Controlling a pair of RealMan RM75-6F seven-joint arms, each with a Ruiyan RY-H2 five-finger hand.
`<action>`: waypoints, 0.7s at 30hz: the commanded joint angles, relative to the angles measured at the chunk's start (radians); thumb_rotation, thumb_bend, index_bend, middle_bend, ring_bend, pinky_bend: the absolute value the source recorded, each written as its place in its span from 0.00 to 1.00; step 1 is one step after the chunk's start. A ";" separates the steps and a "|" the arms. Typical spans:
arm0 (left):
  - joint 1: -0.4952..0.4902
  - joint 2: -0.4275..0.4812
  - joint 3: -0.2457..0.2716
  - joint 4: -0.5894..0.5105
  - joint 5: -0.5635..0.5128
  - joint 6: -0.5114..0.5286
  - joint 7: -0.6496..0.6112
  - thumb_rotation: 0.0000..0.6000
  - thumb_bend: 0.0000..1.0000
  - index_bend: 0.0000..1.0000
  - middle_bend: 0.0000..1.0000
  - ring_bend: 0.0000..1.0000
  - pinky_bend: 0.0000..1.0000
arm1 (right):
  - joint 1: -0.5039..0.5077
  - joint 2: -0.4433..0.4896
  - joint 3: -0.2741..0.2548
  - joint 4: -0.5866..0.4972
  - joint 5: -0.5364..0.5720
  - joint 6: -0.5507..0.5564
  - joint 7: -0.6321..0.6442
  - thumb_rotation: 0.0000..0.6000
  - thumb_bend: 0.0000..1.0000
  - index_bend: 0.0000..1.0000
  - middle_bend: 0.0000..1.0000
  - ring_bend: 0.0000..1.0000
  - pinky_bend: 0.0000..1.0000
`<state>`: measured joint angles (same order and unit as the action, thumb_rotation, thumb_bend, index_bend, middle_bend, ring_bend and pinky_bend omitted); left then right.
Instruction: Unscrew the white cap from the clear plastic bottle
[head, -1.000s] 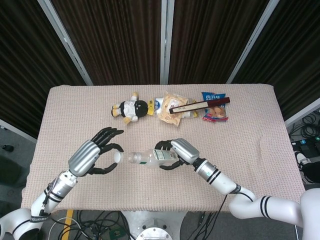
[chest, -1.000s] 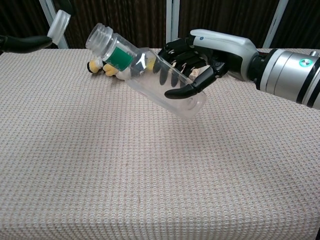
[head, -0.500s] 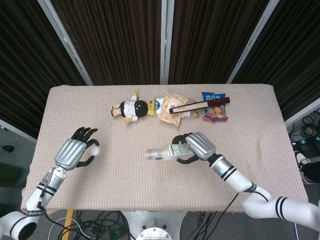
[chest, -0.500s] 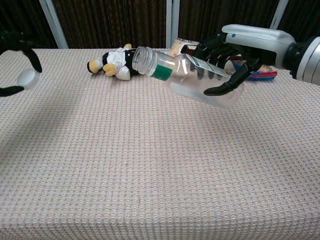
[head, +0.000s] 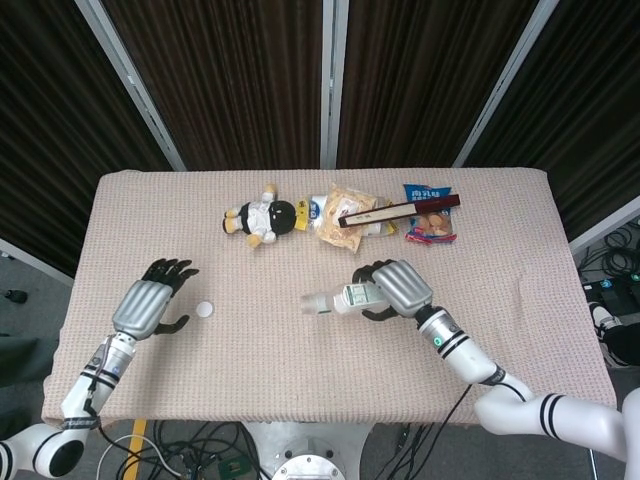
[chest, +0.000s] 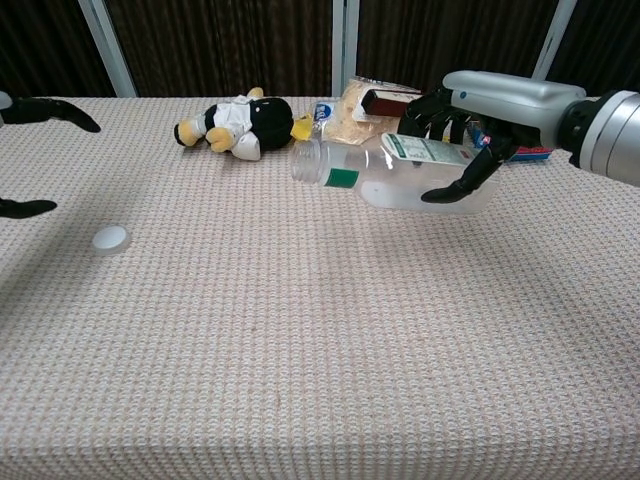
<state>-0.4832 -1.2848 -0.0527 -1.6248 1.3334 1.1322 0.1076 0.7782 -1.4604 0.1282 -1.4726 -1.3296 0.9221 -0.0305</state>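
The clear plastic bottle (head: 340, 300) (chest: 400, 178) lies almost level just above the cloth, its open neck pointing left. My right hand (head: 395, 288) (chest: 470, 130) grips its body near the base. The white cap (head: 204, 310) (chest: 110, 238) lies loose on the table at the left. My left hand (head: 148, 303) hovers beside the cap with fingers spread and nothing in it; the chest view shows only its fingertips (chest: 45, 112) at the left edge.
A plush toy (head: 263, 217) (chest: 235, 122), snack packets (head: 348, 215) and a dark flat box (head: 398, 211) lie along the far side. The beige cloth-covered table (head: 300, 370) stretches to its front edge below both hands.
My left hand has let go of the cap, which now rests on the cloth, and its fingers have spread. My right hand has lowered the bottle and shifted it slightly right.
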 joint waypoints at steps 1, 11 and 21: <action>0.044 0.038 -0.008 -0.016 0.039 0.081 -0.044 1.00 0.28 0.13 0.07 0.03 0.00 | 0.018 -0.065 0.017 0.053 0.051 -0.017 -0.071 1.00 0.24 0.54 0.49 0.33 0.40; 0.126 0.085 -0.012 0.011 0.043 0.185 -0.101 1.00 0.25 0.13 0.07 0.03 0.00 | 0.018 -0.065 0.003 0.009 0.110 -0.046 -0.170 1.00 0.21 0.00 0.12 0.00 0.07; 0.245 0.112 -0.004 0.078 0.034 0.305 -0.220 1.00 0.13 0.13 0.07 0.03 0.00 | -0.157 0.174 -0.033 -0.139 -0.048 0.216 -0.026 1.00 0.21 0.00 0.16 0.00 0.05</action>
<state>-0.2707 -1.1750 -0.0576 -1.5731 1.3739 1.4029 -0.0874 0.6944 -1.3673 0.1139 -1.5846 -1.3123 1.0430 -0.1366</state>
